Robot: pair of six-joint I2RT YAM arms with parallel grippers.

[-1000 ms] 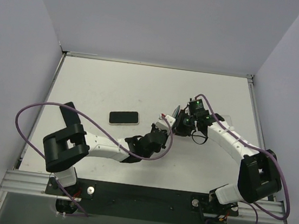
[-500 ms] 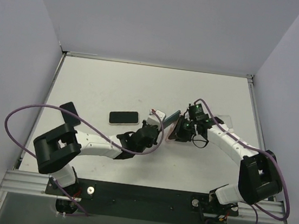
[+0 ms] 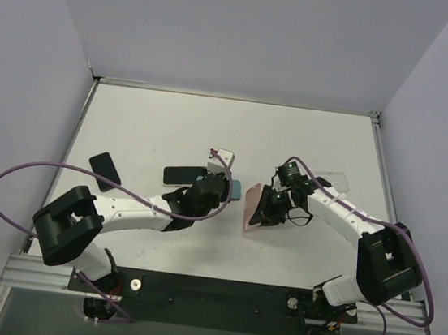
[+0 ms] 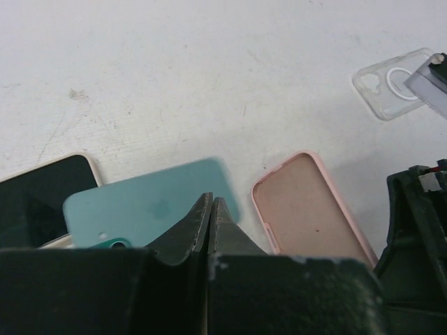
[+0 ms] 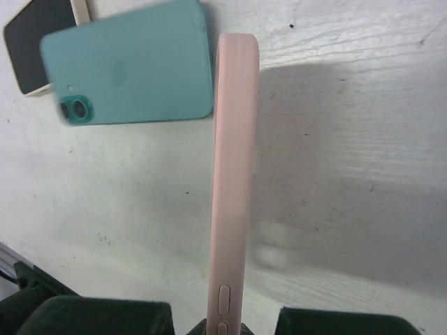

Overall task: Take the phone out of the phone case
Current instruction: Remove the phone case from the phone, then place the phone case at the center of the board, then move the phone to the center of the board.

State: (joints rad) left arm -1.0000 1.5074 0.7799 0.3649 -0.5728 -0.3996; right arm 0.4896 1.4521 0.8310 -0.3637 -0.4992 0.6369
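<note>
Counting two phones, two cases, one dark flat slab (image 3: pixel 103 171) far left. Teal phone (image 4: pixel 140 209) lies back-up on the table, just beside the pink case (image 4: pixel 314 209). Its long axis runs left-right, camera end toward the black-screened phone (image 3: pixel 180 175). Left gripper (image 4: pixel 211 202) is closed and empty, overhanging it (mostly hidden from above). Right gripper (image 3: pixel 270 207) pinches the pink case, propped on edge. Clear case (image 4: pixel 391 84) lies well apart.

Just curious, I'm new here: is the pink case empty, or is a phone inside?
Empty: the pink case shows bare inner lining; the teal phone is outside, beside it.
</note>
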